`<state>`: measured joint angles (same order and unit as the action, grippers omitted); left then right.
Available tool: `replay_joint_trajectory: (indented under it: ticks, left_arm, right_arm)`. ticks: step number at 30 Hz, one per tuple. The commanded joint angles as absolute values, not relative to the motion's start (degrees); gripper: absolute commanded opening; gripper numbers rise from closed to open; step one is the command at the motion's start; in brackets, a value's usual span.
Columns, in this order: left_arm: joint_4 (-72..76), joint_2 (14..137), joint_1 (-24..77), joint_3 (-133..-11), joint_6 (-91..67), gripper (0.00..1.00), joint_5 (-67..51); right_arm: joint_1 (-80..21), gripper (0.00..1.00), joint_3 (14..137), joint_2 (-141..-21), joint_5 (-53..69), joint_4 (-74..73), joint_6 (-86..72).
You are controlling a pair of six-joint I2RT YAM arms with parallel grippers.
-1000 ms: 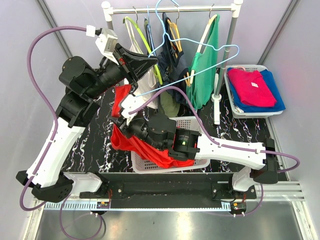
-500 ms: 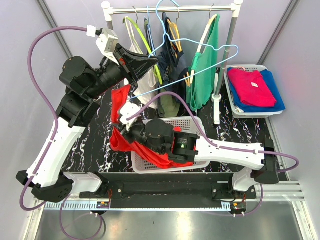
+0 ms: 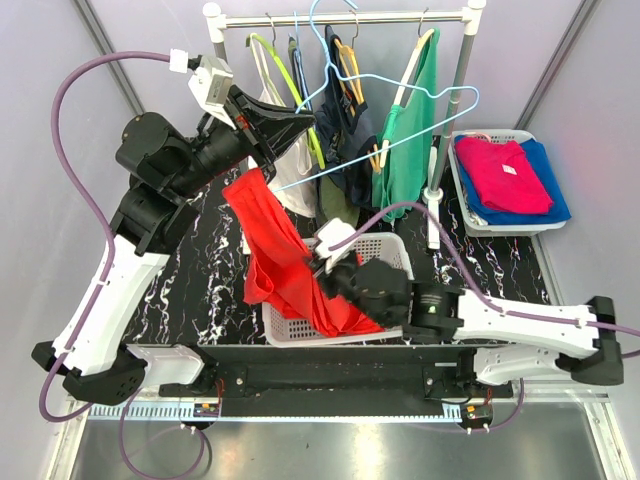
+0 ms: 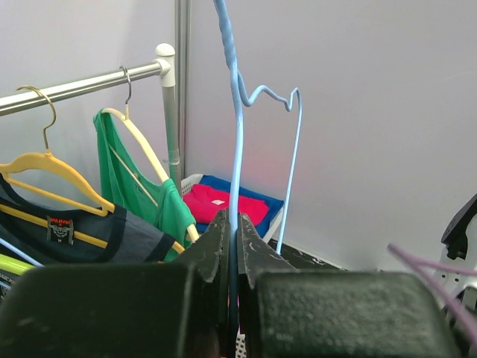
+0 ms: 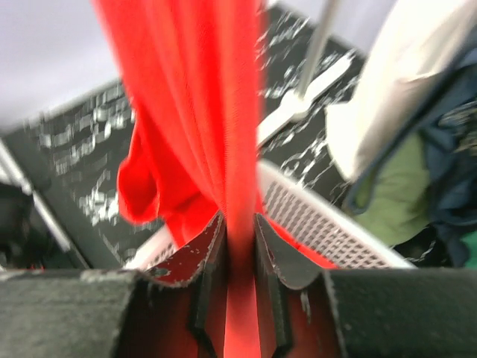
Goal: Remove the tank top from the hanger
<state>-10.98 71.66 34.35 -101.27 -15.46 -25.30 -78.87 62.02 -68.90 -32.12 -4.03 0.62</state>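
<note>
We clamp our left fingers (image 4: pixel 211 250) shut on the blue hanger (image 4: pixel 235 149) at the upper left to anchor it, while our right fingers (image 5: pixel 274 261) pinch the red tank top (image 3: pixel 272 245), stretched down toward the basket (image 3: pixel 385 245) at centre, to drag it off.

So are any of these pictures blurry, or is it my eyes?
Right wrist view: the red top and basket behind it are smeared. Left wrist view: the near fingers are soft, the blue hanger crisp. Top view: sharp except for our blurred right arm and gripper, evenly lit.
</note>
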Motion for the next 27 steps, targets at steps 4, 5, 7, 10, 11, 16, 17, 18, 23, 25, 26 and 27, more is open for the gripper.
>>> replay_joint_trajectory:
  ticks: [4, 5, 7, 10, 11, 16, 17, 18, 23, 25, 26, 27]
  left_arm:
    - [-7.4, 70.8, 34.5, -104.4, -15.8, 0.00, -25.9]
    - [-7.4, 70.8, 34.5, -104.4, -15.8, 0.00, -25.8]
    - [-7.4, 70.7, 34.5, -104.6, -15.7, 0.00, -25.9]
    - [-7.6, 70.4, 34.5, -104.6, -15.5, 0.00, -25.8]
    - [-7.8, 70.1, 34.5, -104.4, -15.4, 0.00, -25.8]
    - [-8.0, 69.3, 34.5, -103.4, -14.8, 0.00, -26.5]
    - [-8.0, 69.3, 34.5, -103.3, -14.7, 0.00, -26.5]
    - [-8.0, 69.3, 34.5, -103.4, -14.8, 0.00, -26.6]
    - [-8.0, 69.6, 34.5, -103.8, -15.1, 0.00, -26.8]
    - [-8.0, 69.6, 34.5, -104.1, -14.6, 0.00, -26.6]
    - [-8.0, 69.5, 34.5, -103.9, -14.3, 0.00, -26.5]
    - [-8.1, 69.5, 34.5, -104.0, -14.2, 0.00, -25.9]
  right_arm:
    - [-77.0, 0.25, 72.5, -71.4, -32.5, 3.2, 6.1]
    - [-77.0, 0.25, 74.3, -74.5, -31.9, 3.5, 6.7]
    - [-76.9, 0.25, 79.0, -77.6, -30.0, 4.3, 8.0]
    - [-77.0, 0.46, 83.5, -83.4, -28.8, 5.1, 9.1]
    - [-77.0, 0.54, 83.9, -83.9, -28.8, 5.7, 9.3]
    - [-77.0, 0.71, 84.4, -84.9, -28.5, 8.3, 10.1]
    - [-77.2, 0.71, 84.6, -84.9, -27.7, 8.3, 9.9]
    - [-77.1, 0.72, 84.9, -84.9, -27.5, 8.5, 10.0]
    - [-77.1, 0.72, 89.1, -87.1, -25.3, 8.6, 11.1]
    - [-77.1, 0.72, 90.6, -88.2, -24.1, 8.3, 11.3]
    - [-77.1, 0.72, 91.9, -88.6, -23.0, 8.1, 11.2]
    - [-77.0, 0.72, 92.5, -89.2, -22.4, 8.1, 11.1]
